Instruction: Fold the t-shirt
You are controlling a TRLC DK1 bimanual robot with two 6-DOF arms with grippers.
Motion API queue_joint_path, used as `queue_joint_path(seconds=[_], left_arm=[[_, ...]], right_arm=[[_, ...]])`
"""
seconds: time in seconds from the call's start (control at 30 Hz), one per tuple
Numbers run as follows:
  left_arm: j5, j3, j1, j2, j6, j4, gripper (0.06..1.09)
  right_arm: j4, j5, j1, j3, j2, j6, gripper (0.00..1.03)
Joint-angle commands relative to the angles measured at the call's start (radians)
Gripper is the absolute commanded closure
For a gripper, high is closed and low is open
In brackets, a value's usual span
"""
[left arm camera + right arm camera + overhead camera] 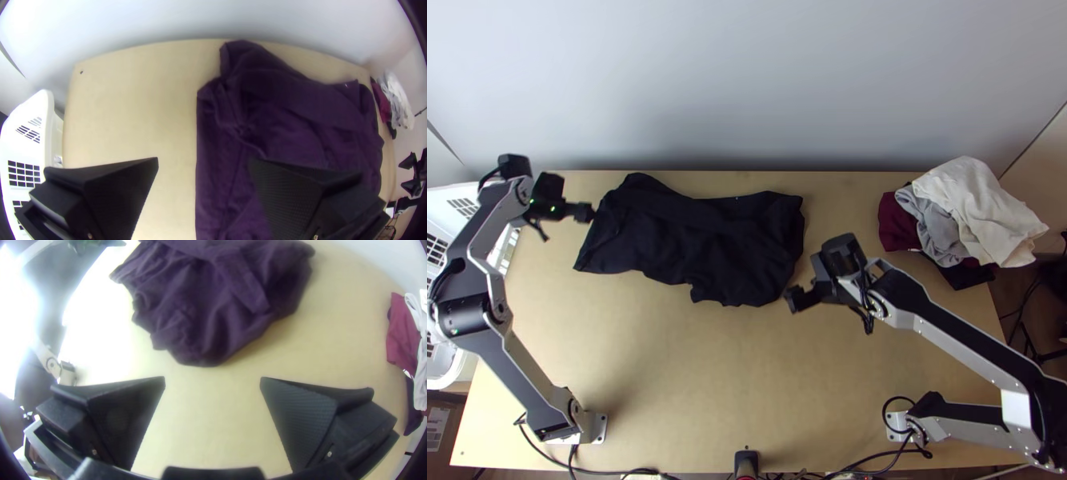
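Spread wide, the left gripper [561, 216] and right gripper [819, 294] hold nothing; one left finger overlaps the dark t-shirt [699, 240], contact uncertain. From the table's [691, 376] middle, the rumpled shirt lies at eleven o'clock, a clothes pile [979, 212] at two, a printed label [437, 428] at eight. The left wrist view shows a slotted white basket [33, 146]; the right, a band-like fold.
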Motion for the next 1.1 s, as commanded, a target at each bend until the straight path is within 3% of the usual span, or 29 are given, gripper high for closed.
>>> queue_joint_path(seconds=[0.0, 0.4, 0.87, 1.07], left_arm=[[0.035, -0.192, 0.048, -0.144, 0.184, -0.085, 0.1], [0.035, -0.377, 0.095, -0.299, 0.391, -0.194, 0.1], [0.035, -0.448, 0.068, -0.232, 0.37, -0.101, 0.1], [0.038, -0.456, 0.042, -0.221, 0.318, -0.062, 0.1]], right_arm=[[-0.077, -0.082, 0.07, -0.033, -0.053, 0.021, 0.04], [-0.086, -0.143, 0.119, -0.042, -0.051, 0.021, 0.08], [-0.071, -0.18, 0.127, -0.047, -0.036, 0.056, 0.08], [0.041, -0.183, 0.127, -0.042, 0.024, 0.11, 0.08]])
